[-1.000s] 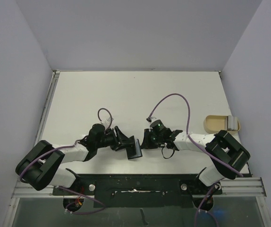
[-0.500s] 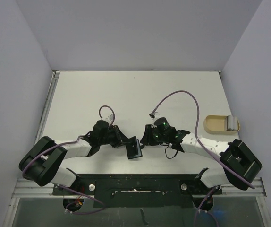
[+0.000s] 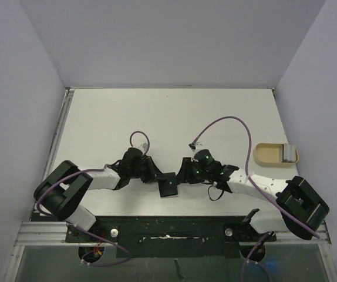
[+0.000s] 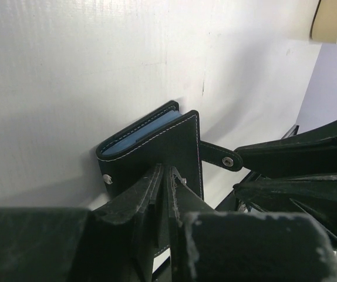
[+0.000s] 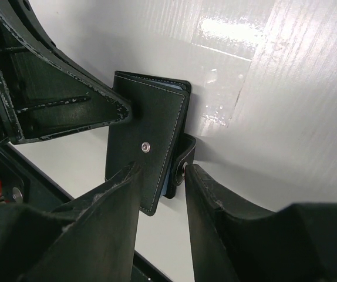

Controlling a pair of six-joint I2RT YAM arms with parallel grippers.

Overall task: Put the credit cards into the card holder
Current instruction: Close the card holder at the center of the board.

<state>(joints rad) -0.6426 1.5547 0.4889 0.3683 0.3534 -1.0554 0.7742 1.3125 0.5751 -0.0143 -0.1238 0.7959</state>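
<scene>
Partway at best, by the look of it. Pressing on wallet [image 3: 168, 186] near front-centre of table [image 3: 168, 117] w/ left gripper [image 4: 164, 173], shut empty with tips on cover. Straddling snap-tab [image 4: 221, 157] corner w/ right gripper [image 5: 162, 176]; can't tell if gripping or let go. Pale blue strip inside fold, card or lining, can't say. Grey card [image 3: 287, 154] at right end of tray [image 3: 266, 154], well apart from wallet: prob. left to fetch & slot in.

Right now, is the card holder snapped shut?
Folded but unsnapped: the snap tab of the card holder sticks out loose to the side.
</scene>
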